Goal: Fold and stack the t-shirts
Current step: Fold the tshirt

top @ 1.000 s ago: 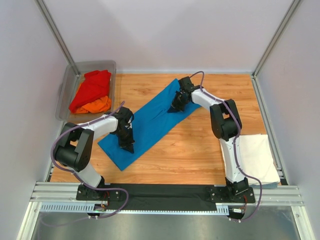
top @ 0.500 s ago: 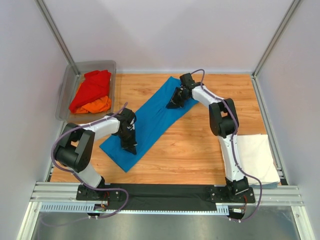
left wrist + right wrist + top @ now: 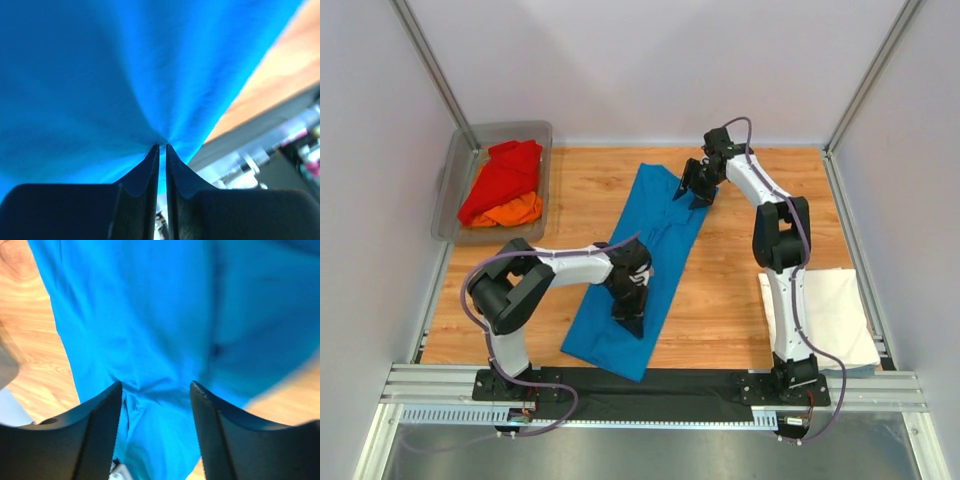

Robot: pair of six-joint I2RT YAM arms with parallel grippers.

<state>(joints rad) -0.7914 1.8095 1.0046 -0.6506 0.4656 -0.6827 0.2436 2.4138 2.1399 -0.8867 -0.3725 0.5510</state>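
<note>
A bright blue t-shirt (image 3: 665, 225), folded into a long strip, lies slanted across the wooden table. My left gripper (image 3: 630, 322) is shut on the strip close to its near end; in the left wrist view the left gripper (image 3: 162, 146) pinches a gathered ridge of blue cloth (image 3: 95, 75). At the strip's far end my right gripper (image 3: 696, 190) is open. In the right wrist view, the right gripper (image 3: 156, 390) straddles rumpled blue cloth (image 3: 150, 315) without gripping it. A folded white t-shirt (image 3: 832, 318) lies at the near right. Red (image 3: 505, 175) and orange (image 3: 510, 211) t-shirts are bunched in the tub.
The grey see-through tub (image 3: 510, 127) stands at the far left corner against the enclosure frame. A black strip and metal rail (image 3: 650, 385) run along the near edge by the arm bases. Bare wood (image 3: 720, 290) shows between the blue strip and the white shirt.
My right gripper has opened and let go of the blue shirt's far end. The left gripper dragged the near end rightward and nearer, swinging the strip more upright.
</note>
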